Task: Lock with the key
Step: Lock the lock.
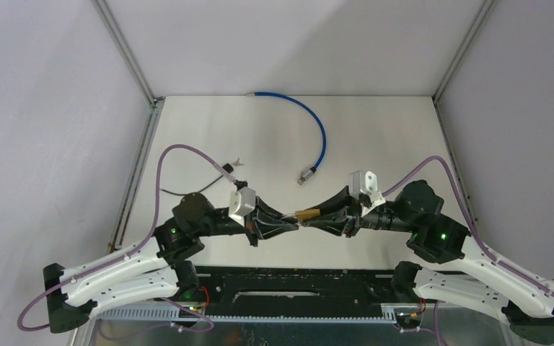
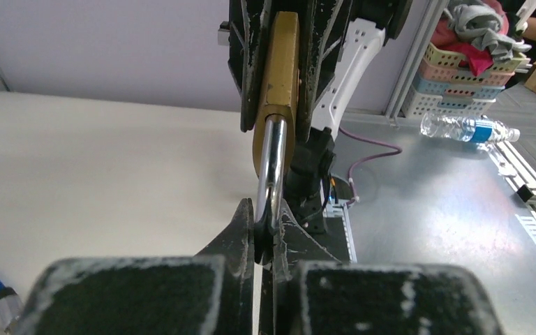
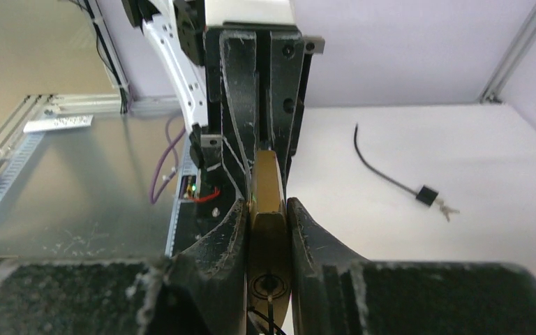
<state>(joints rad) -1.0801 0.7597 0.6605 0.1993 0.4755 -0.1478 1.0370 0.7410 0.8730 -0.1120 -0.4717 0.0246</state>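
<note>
Lock: the gold lock is up in the air, in the middle near the arms, held between the two hands.
Left hand: the left hand is squeezed almost shut on the silver loop of the lock.
Right hand: the right hand is narrow and holds the gold body, with one finger on each side.
Key: the key is in the keyhole of the lock, up in the air. No hand has it.
Done: the lock is picked up and held.
Left to do: I think only a little of it. The key must be turned.
Top view shows: both whole arms meeting, and the whole blue cable at the far side.
Left wrist view shows: the loop going into the body. I cannot tell if it is clicked in.
Right wrist view shows: the keyhole, with a key in it.
</note>
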